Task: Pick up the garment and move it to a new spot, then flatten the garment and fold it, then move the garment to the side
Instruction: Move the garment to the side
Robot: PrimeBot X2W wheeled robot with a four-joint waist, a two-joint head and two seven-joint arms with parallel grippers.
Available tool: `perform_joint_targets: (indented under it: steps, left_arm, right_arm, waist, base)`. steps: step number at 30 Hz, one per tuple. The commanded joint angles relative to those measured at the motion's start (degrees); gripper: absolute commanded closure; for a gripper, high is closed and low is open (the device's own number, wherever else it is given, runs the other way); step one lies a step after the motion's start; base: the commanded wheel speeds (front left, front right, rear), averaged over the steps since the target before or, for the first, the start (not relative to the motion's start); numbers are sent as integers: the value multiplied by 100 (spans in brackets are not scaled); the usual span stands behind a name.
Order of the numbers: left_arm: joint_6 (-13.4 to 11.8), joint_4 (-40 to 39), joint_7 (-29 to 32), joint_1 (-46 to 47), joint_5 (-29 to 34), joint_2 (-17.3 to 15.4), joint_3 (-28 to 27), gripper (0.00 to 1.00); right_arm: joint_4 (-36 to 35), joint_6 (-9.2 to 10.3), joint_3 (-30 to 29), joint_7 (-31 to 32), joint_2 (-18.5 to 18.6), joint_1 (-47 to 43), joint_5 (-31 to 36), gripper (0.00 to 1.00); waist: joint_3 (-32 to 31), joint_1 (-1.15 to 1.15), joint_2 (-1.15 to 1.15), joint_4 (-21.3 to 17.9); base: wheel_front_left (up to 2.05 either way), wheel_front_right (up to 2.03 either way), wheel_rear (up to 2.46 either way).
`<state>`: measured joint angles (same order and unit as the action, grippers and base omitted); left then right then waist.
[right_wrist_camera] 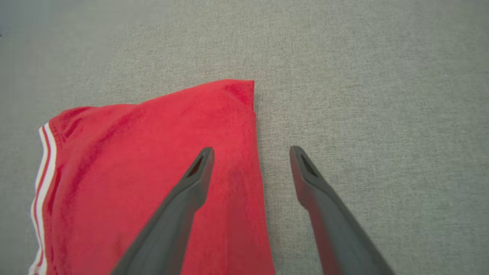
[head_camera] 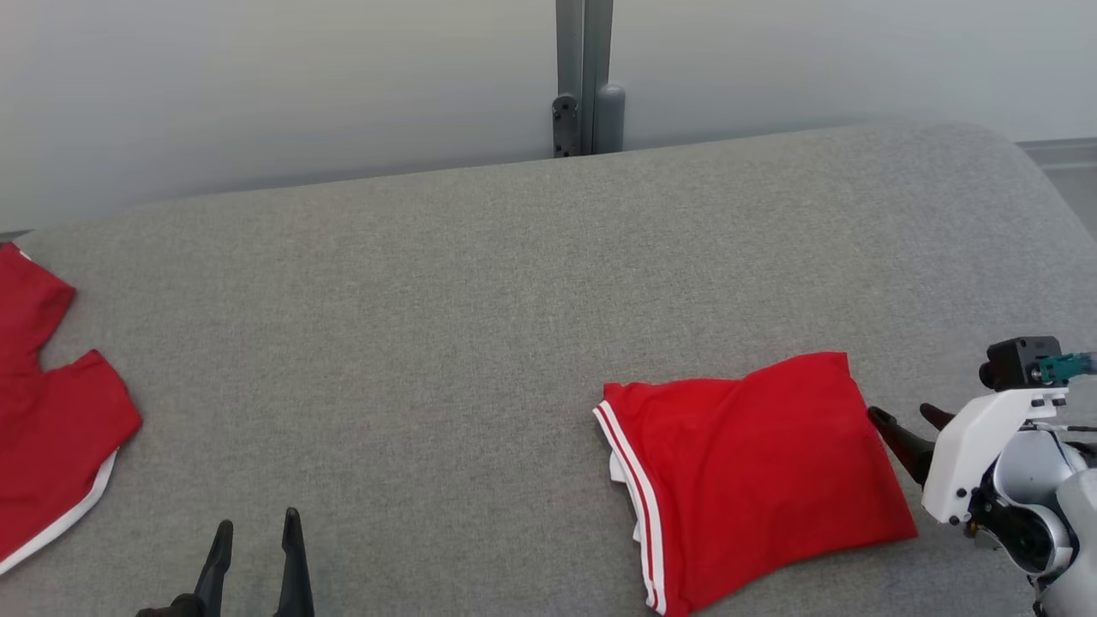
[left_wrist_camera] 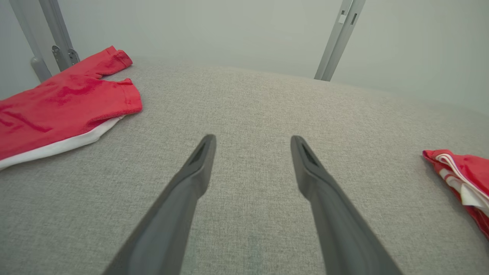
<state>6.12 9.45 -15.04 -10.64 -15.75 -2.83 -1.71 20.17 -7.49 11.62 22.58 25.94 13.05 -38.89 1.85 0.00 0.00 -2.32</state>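
A folded red garment [head_camera: 754,471] with white stripes along its left hem lies on the grey surface at the lower right; its striped end [left_wrist_camera: 464,179] shows at the far right of the left wrist view. My right gripper [head_camera: 907,422] hangs open just off its right edge, and in the right wrist view the gripper [right_wrist_camera: 251,152] straddles that edge, one finger over the red cloth [right_wrist_camera: 153,172], the other over bare grey fabric. At the bottom left my left gripper [head_camera: 258,530] stands open, well away from it, with nothing between the fingers [left_wrist_camera: 202,152].
A second red garment [head_camera: 47,411] with a white hem lies spread at the far left edge, also seen as red cloth [left_wrist_camera: 65,110] in the left wrist view. A grey metal post [head_camera: 584,77] stands behind the padded grey surface [head_camera: 480,343], against a pale wall.
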Motion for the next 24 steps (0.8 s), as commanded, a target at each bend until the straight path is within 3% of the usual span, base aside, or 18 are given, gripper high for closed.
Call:
perform_joint_targets:
  steps: [1, 10, 11, 12, 17, 24]
  left_arm:
    - [15, 32, -19, 111, 1, -13, 34, 0]
    - [-5, 75, -18, 334, 59, -14, 285, 0]
    - [-15, 66, -18, 363, 60, -14, 285, 0]
    - [-18, 58, -18, 394, 64, -14, 282, 0]
    - [-37, -19, -18, 602, 72, -13, 280, 0]
    - [-1, -232, -18, 1019, 274, -13, 303, 0]
  right_arm:
    - [66, 0, 65, 55, -16, 124, -86, 0]
    - [1058, -1, 490, 91, -229, 608, -345, 0]
    - [1076, -1, 542, 50, -267, 673, -471, 36]
    - [1076, -1, 574, -11, -277, 740, -613, 100]
    - [902, 2, 806, -370, 168, 1201, -978, 100]
    - [1110, 3, 727, -1115, 1097, 2380, -732, 100]
  waist:
    - [246, 0, 0, 130]
    - [601, 0, 0, 288]
    - [636, 0, 0, 285]
    - [673, 0, 0, 277]
    - [985, 0, 0, 159]
    - [1833, 0, 0, -187]
  base:
    - [0, 0, 0]
    - [0, 0, 0]
    - [0, 0, 0]
    - [0, 0, 0]
    - [0, 0, 0]
    - [0, 0, 0]
